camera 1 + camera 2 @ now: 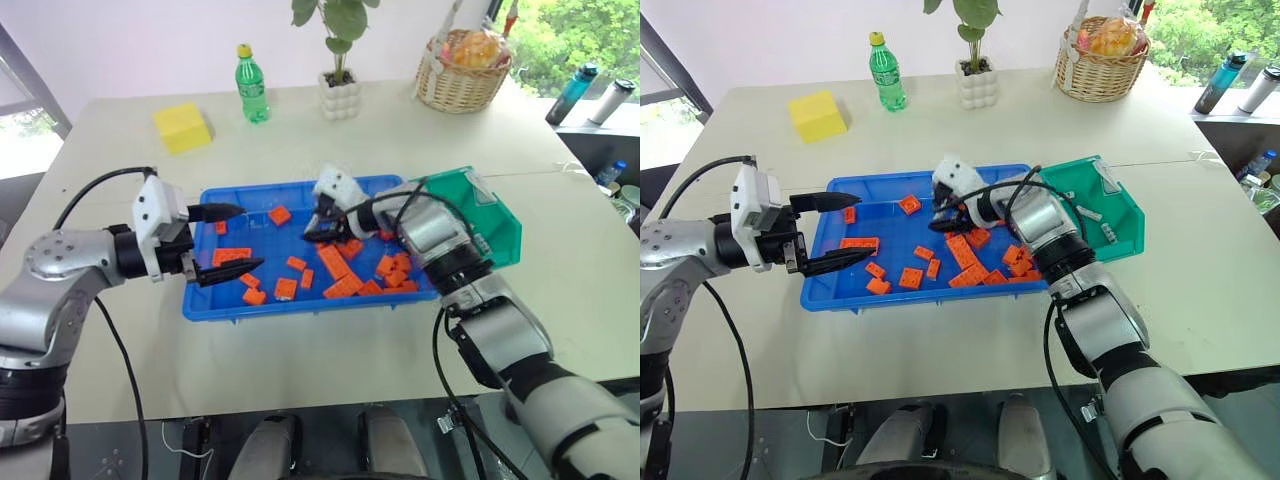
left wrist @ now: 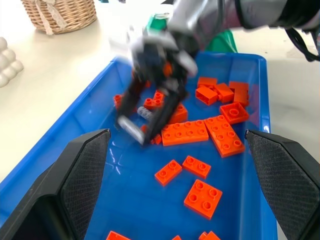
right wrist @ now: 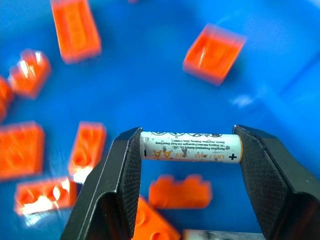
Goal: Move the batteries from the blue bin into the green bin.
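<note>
- Battery [image 3: 190,146] clamped end to end between right gripper [image 3: 190,150] fingertips; long axis spans the jaw gap, plus end toward one finger, minus toward the other.
- Held above blue bin [image 1: 196,300], over orange bricks [image 1: 335,262].
- Left gripper [image 1: 228,240] open, empty, at bin's left edge.

Head pair: set high, looking forward and down over a pale table [image 1: 330,150]; both eyes sharing the blue bin [image 1: 250,305], the green bin [image 1: 1120,225] and a wicker basket [image 1: 1100,70] at the far edge; left wrist view low and close beside the blue bin, facing along it toward the right gripper [image 2: 150,117]; right wrist view nearest, looking down onto orange bricks [image 3: 75,30] on the bin floor.
</note>
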Controlling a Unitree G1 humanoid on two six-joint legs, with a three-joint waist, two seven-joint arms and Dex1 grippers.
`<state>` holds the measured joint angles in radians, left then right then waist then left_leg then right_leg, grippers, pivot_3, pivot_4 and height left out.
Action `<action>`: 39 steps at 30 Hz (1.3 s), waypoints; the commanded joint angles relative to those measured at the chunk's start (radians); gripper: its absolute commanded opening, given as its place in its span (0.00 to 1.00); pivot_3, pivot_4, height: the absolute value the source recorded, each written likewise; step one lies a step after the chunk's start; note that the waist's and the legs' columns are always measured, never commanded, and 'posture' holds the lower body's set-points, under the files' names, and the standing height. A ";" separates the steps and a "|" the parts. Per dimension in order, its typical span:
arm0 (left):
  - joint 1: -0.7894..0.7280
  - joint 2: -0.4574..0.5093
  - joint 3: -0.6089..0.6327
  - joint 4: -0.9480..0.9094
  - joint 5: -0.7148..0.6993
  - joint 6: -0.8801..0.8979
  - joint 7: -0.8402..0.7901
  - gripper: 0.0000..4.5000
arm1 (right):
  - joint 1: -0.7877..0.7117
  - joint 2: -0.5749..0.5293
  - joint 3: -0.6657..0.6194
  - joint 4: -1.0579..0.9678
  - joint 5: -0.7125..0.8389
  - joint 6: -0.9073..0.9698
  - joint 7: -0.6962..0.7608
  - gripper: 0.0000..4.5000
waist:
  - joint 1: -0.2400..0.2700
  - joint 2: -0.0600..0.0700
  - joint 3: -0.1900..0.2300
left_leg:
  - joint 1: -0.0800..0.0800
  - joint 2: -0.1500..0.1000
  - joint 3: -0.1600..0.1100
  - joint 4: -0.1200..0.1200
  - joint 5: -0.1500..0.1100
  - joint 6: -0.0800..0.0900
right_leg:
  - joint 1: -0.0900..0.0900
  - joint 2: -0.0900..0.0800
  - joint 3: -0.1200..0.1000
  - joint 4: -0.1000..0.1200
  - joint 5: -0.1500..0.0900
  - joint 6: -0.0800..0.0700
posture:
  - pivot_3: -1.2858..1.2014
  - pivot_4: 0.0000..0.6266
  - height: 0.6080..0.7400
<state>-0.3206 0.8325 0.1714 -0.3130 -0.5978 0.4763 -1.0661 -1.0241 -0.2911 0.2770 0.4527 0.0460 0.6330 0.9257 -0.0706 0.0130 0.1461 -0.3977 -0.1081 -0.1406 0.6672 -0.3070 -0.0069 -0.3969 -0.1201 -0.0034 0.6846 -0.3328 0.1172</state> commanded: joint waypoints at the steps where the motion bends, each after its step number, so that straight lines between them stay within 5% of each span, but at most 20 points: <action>1: -0.019 0.005 0.005 0.006 0.006 -0.022 -0.005 1.00 | -0.008 -0.079 -0.174 -0.201 0.078 0.157 -0.066 0.50 | 0.004 0.000 0.000 | -0.001 0.000 0.000 0.000 0.000 0.000 | 0.000 0.000 0.000 0.000 0.000 0.000 | 0.52 0.24 0.98; 13: -0.071 -0.021 -0.049 0.072 0.025 -0.056 -0.039 1.00 | 0.351 -0.486 -0.474 -0.533 0.151 0.440 -0.159 0.50 | 0.016 0.000 0.000 | -0.006 0.000 0.002 0.000 0.000 0.000 | -0.002 -0.001 0.000 -0.001 0.000 0.000 | 0.52 0.24 0.98; 18: -0.114 -0.035 -0.074 0.100 0.035 -0.060 -0.051 1.00 | 0.392 -0.492 -0.465 -0.561 0.171 0.425 -0.182 0.98 | 0.004 0.000 0.000 | -0.006 0.001 0.004 0.000 0.000 0.000 | -0.002 -0.001 0.000 -0.001 0.000 0.000 | 0.52 0.24 0.98; 19: -0.119 -0.036 -0.076 0.104 0.036 -0.061 -0.054 1.00 | 0.387 -0.495 -0.455 -0.559 0.170 0.411 -0.186 0.99 | 0.003 0.000 0.000 | -0.006 0.001 0.005 0.000 0.000 0.000 | -0.002 -0.001 0.000 -0.001 0.000 0.000 | 0.52 0.24 0.98; 26: -0.127 -0.034 -0.075 0.110 0.042 -0.063 -0.059 1.00 | 0.194 -0.338 -0.380 -0.587 0.254 0.451 -0.230 0.99 | 0.000 0.000 0.000 | -0.006 0.002 0.005 0.000 0.000 0.000 | -0.003 0.000 0.000 -0.001 0.000 0.000 | 0.52 0.24 0.98; 31: -0.112 -0.036 -0.066 0.088 0.036 -0.056 -0.046 1.00 | 0.205 -0.191 -0.214 -0.582 0.250 0.408 -0.253 0.99 | 0.004 -0.001 -0.001 | -0.006 0.000 0.001 0.001 0.000 0.000 | -0.003 0.000 0.000 0.001 0.000 0.000 | 0.52 0.24 0.98; 39: -0.086 -0.025 -0.040 0.060 0.030 -0.047 -0.023 1.00 | 0.181 -0.114 -0.035 -0.344 0.165 0.206 -0.221 0.99 | 0.000 -0.001 -0.001 | -0.009 -0.001 -0.002 0.004 0.000 0.000 | -0.003 0.000 0.000 0.001 0.000 0.000 | 0.52 0.24 0.98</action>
<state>-0.4063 0.7929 0.0945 -0.2209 -0.5568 0.4289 -1.0981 -0.8118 -0.4129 0.2258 0.0799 0.2289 0.8920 0.6858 -0.0707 0.0116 0.1453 -0.4063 -0.1091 -0.1421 0.6715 -0.3070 -0.0067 -0.4005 -0.1198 -0.0034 0.6859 -0.3328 0.1173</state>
